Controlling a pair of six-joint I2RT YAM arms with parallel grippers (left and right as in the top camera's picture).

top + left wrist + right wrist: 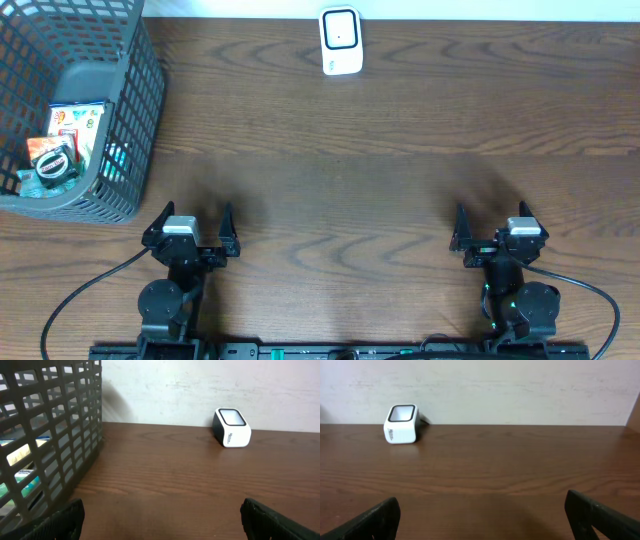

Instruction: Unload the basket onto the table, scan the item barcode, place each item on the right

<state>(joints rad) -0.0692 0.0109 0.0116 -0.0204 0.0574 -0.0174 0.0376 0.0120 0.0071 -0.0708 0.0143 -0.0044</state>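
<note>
A white barcode scanner [340, 41] with a dark window stands at the table's far edge, seen also as a scanner [231, 428] in the left wrist view and a scanner [401, 423] in the right wrist view. Several colourful packaged items [66, 145] lie in a dark mesh basket [125, 150] at the far left. My left gripper [192, 222] rests open near the front edge, right of the basket [50, 450], with nothing between its fingers [65, 520]. My right gripper [492, 222] is open too, over bare wood, its fingers [600, 515] wide apart.
The brown wooden table [350, 170] stretches between the arms and the scanner. A pale wall [520, 390] rises behind the table's far edge. Black cables [90, 290] curve from both grippers out to the sides and down to the front edge.
</note>
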